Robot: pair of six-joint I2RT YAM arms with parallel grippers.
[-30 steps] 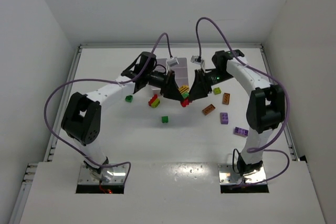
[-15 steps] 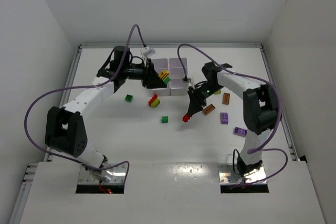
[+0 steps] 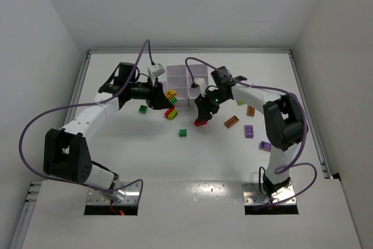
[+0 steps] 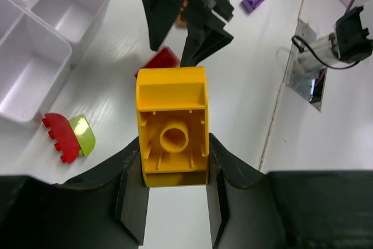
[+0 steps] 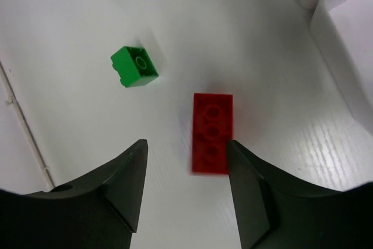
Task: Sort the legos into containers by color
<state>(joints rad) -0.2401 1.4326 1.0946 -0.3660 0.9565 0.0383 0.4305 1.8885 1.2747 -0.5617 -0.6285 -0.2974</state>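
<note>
My left gripper (image 3: 165, 95) (image 4: 173, 158) is shut on a yellow brick (image 3: 171, 93) (image 4: 172, 122), held above the table just in front of the white compartment tray (image 3: 187, 80) (image 4: 35, 65). My right gripper (image 3: 201, 116) (image 5: 186, 144) is open, its jaws wide. A red brick (image 3: 200, 123) (image 5: 212, 132) is falling to the table below it, close to the right finger. The red brick (image 4: 160, 59) and the right gripper's black fingers (image 4: 192, 24) also show in the left wrist view, beyond the yellow brick.
A red-and-lime clump (image 3: 171, 112) (image 4: 69, 136) lies in front of the tray. Green bricks lie left (image 3: 143, 109) and nearer the arms (image 3: 183, 133) (image 5: 134, 66). An orange brick (image 3: 231, 122) and purple bricks (image 3: 249, 130) (image 3: 267, 146) lie to the right. A tray corner (image 5: 344, 39) is close on the right.
The right gripper has let go of the red brick, which is now falling to the table, and moved left towards the tray. The left gripper has moved left with the yellow brick.
</note>
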